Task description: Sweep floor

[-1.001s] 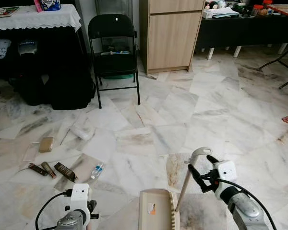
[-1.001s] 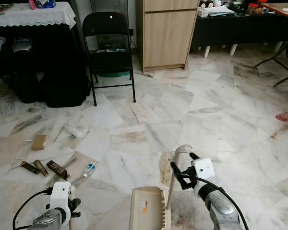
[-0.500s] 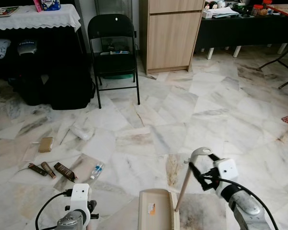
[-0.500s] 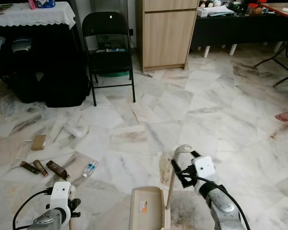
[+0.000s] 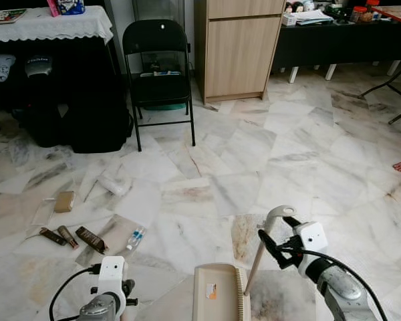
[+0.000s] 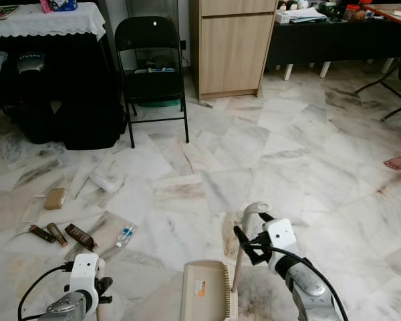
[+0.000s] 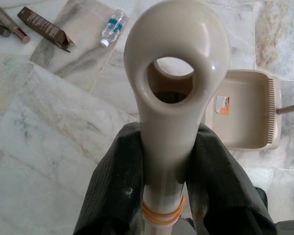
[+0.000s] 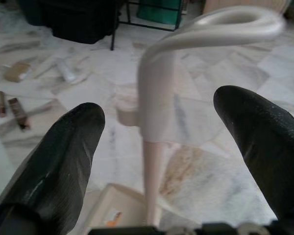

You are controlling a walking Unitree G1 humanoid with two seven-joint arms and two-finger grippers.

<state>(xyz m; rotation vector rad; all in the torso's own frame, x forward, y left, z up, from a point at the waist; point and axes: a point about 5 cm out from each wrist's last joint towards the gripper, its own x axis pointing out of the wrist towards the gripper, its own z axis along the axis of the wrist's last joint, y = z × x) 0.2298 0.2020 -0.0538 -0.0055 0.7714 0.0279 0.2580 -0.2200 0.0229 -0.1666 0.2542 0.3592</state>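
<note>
Right claw (image 8: 159, 132) straddles the dustpan handle (image 8: 154, 112), fingers spread apart.

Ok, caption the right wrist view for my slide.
Right gripper open around the dustpan handle, not yet closed, litter on the marble floor beyond.

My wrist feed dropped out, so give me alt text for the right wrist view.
The right gripper is open, its black fingers on either side of a beige dustpan handle, not touching it. Marble floor lies behind.
</note>
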